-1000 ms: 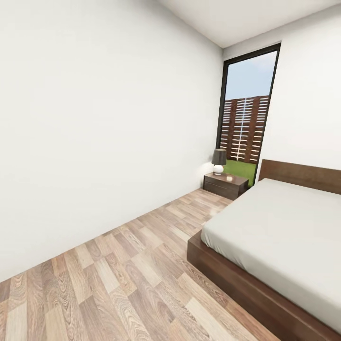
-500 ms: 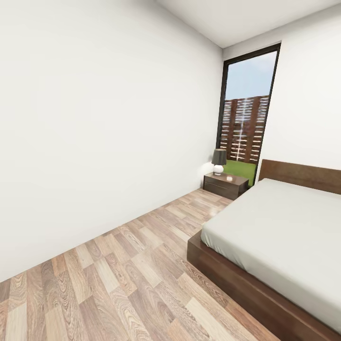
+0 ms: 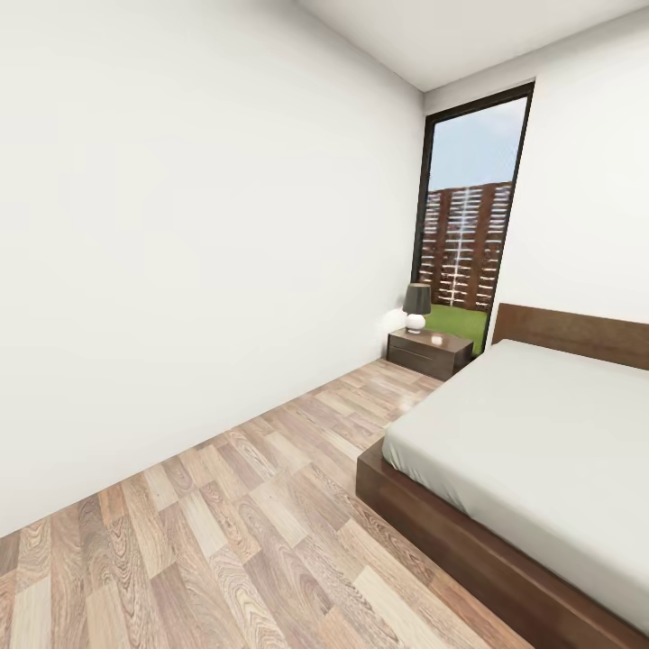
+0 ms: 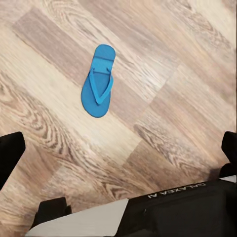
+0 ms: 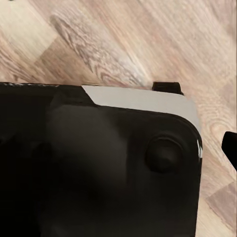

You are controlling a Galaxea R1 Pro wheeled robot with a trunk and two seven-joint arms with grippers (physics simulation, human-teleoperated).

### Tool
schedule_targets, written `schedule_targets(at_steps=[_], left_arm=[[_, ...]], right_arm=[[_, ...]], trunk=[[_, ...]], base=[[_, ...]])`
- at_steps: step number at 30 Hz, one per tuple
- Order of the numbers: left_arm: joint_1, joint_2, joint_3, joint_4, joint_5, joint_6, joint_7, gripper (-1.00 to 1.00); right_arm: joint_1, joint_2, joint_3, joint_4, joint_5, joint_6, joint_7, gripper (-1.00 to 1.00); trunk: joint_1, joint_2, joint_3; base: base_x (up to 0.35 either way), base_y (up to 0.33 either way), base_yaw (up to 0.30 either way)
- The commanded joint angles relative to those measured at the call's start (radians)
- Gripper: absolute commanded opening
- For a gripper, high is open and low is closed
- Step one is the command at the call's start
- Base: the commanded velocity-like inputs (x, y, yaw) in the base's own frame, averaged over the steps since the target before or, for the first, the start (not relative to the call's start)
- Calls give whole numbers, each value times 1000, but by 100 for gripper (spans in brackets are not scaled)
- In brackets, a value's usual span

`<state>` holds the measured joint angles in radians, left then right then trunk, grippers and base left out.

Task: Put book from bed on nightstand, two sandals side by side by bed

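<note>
The bed (image 3: 541, 451), a dark brown frame with a pale mattress, takes up the right of the head view, and the part of the mattress in view is bare. A nightstand (image 3: 429, 351) stands by the headboard in the far corner. One bright blue sandal (image 4: 99, 81) lies flat on the wood floor in the left wrist view, ahead of my left gripper (image 4: 118, 153). That gripper is open, its dark fingertips (image 4: 10, 158) at the picture's two edges with nothing between them. In the right wrist view one fingertip (image 5: 231, 148) of my right gripper shows at the edge, spread wide. The book and the second sandal are out of view.
A small lamp (image 3: 416, 308) with a dark shade stands on the nightstand. A tall window (image 3: 467, 225) is behind it. A white wall (image 3: 180, 270) runs along the left, with a strip of wood floor (image 3: 270, 505) between it and the bed. My black base (image 5: 98, 173) shows below the right wrist.
</note>
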<state>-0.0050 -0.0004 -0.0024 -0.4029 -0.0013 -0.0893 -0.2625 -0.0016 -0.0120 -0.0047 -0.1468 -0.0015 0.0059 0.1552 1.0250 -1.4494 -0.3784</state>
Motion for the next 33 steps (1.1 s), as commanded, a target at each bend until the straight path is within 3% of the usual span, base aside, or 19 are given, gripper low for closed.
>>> schedule_targets(at_steps=[1, 9, 13, 15, 16, 21, 29, 33], left_arm=[[-2, 0, 0, -9, -1, 18, -10, 100], [-56, -4, 0, -72, 1, 151, -36, 100], [-106, -16, 1, -101, 1, 189, -37, 100], [-134, -22, 1, -105, 0, 215, -36, 100], [-222, -28, 1, -110, -1, 316, -35, 100], [-315, -29, 1, -111, 0, 412, -34, 100], [-384, -28, 1, -111, 1, 445, -10, 100], [-404, -25, 5, -110, 19, 445, 72, 100]], right_arm=[[0, -2, -1, -12, 0, 2, 37, 100], [0, -17, -1, -94, 0, 9, 300, 100], [0, -20, -1, -191, 0, 14, 381, 100], [0, -20, -1, -230, 0, 21, 392, 100], [0, -19, -1, -309, 0, 69, 405, 100], [0, -18, -1, -345, -1, 111, 409, 100], [0, -17, -1, -348, -1, 117, 408, 100], [0, -18, -5, -347, -3, 118, 408, 100]], trunk=[[0, -1, -1], [0, -1, -1], [0, -1, -1], [0, -1, -1], [0, -1, -1], [0, -1, -1], [0, -1, -1], [0, -1, -1]], base=[[0, 0, 0], [0, 0, 0], [0, 0, 0], [0, 0, 0], [0, 0, 0], [0, 0, 0], [0, 0, 0], [0, 0, 0]])
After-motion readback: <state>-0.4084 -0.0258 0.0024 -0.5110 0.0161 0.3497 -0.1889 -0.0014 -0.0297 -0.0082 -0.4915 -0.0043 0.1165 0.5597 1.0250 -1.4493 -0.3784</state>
